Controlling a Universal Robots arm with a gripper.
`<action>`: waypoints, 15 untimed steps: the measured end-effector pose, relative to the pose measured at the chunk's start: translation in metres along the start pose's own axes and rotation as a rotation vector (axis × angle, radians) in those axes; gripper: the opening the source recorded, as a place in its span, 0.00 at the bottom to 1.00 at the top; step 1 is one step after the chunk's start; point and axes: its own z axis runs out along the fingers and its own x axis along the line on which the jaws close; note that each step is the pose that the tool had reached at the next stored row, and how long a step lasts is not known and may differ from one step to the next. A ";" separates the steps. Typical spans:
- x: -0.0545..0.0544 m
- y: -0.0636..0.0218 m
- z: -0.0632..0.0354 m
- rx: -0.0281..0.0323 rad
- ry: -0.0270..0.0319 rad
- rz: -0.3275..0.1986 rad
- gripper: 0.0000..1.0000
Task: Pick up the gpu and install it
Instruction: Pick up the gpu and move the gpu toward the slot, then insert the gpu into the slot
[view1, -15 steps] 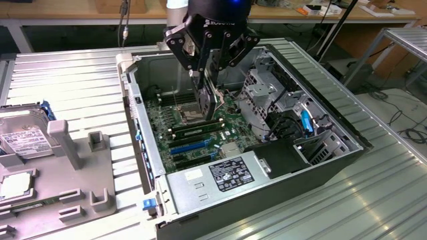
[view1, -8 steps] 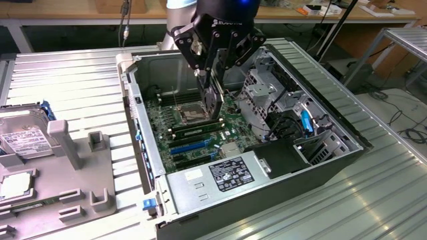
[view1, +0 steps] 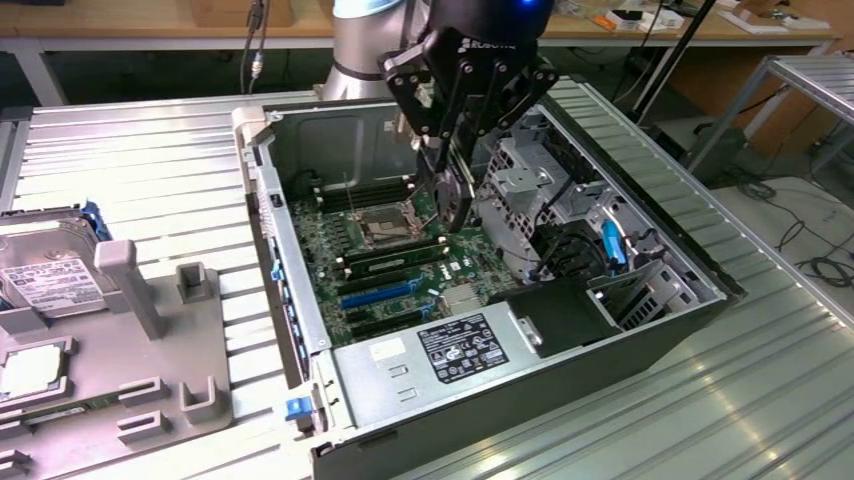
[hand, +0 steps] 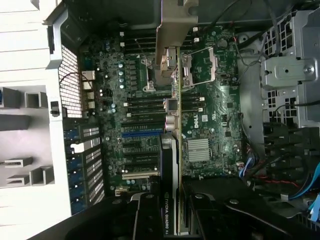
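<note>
I see my black hand (view1: 449, 155) clenched on the thin, dark, flat gpu card (view1: 454, 205), held edge-down over the green motherboard (view1: 467, 270) inside the open grey computer case (view1: 627, 360).

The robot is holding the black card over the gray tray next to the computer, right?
No. The gripper holds the gpu over the motherboard inside the open computer case, not over the gray tray beside it. The exterior view shows this.

Even overhead light, soft shadows, mild glare
</note>
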 end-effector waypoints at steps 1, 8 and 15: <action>-0.002 0.0002 0.0001 0.0000 0.0000 0.000 0.27; -0.022 0.0017 0.0007 0.0000 0.0000 0.000 0.27; -0.022 0.0017 0.0007 0.0000 0.0000 0.000 0.27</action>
